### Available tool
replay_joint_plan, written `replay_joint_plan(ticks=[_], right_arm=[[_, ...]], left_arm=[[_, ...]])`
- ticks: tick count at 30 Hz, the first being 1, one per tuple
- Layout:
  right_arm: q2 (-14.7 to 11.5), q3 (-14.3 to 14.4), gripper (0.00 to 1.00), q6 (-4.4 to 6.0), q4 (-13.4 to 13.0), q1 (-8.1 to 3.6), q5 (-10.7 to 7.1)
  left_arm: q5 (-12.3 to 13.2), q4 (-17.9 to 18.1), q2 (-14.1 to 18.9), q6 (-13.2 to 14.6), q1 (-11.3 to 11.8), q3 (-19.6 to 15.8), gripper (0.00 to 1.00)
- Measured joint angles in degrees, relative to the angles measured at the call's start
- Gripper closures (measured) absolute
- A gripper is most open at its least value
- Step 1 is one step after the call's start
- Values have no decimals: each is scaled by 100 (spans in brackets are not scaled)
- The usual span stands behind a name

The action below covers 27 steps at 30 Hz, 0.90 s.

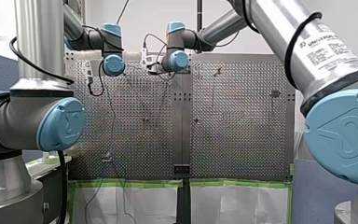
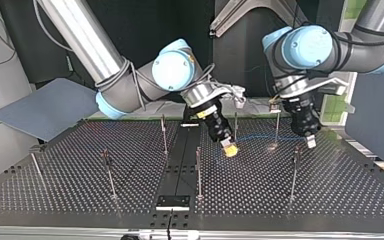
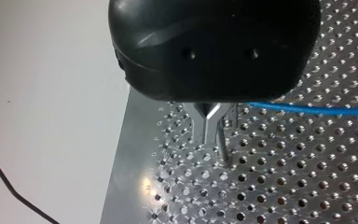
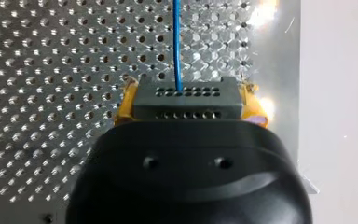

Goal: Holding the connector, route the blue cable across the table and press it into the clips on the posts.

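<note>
Clamping the dark grey connector (image 4: 186, 106) between its yellow pads (image 4: 123, 106), my right gripper (image 4: 189, 99) holds it firmly, with the perforated tabletop (image 4: 51, 70) close beneath. The connector is a flat block with two rows of small holes across its face. The blue cable (image 4: 176, 42) leaves one of the upper holes and runs straight ahead, away from the connector, as a thin, taut line.

In the top view the cable (image 2: 255, 135) stretches from the connector toward my left gripper (image 2: 310, 141), just above the tabletop, passing a thin upright post (image 2: 277, 125) on the way. In the left wrist view the cable (image 3: 307, 110) comes in from the connector's side and vanishes behind the black gripper body. The metal fingers (image 3: 209, 126) are pressed together at the tips. I cannot tell whether they pinch the cable. A slim post (image 3: 223, 149) stands just beside them.

My right arm slants down steeply, its wrist bent so that the gripper (image 2: 229, 149) tilts toward the tabletop. My left arm, farther from the connector, bends sharply at the wrist and points its gripper straight down.
</note>
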Motion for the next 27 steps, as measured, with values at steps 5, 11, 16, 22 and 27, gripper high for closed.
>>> replay_joint_plan(ticks=[5, 11, 16, 22, 27], right_arm=[[29, -230, 100, 0, -3, -8, -54], [34, -433, 100, 1, 9, -8, -81], [64, -456, 100, 7, 17, -17, -74], [171, -454, 100, -15, 61, -6, -69], [287, -455, 100, -30, 70, -10, -65]], left_arm=[[227, -4, -163, -3, 97, 91, 100], [368, 42, -364, -16, 247, 169, 100], [517, 110, -389, -25, 401, 200, 100], [771, 157, -397, -33, 664, 208, 100], [1003, 321, -519, -145, 826, 265, 100]])
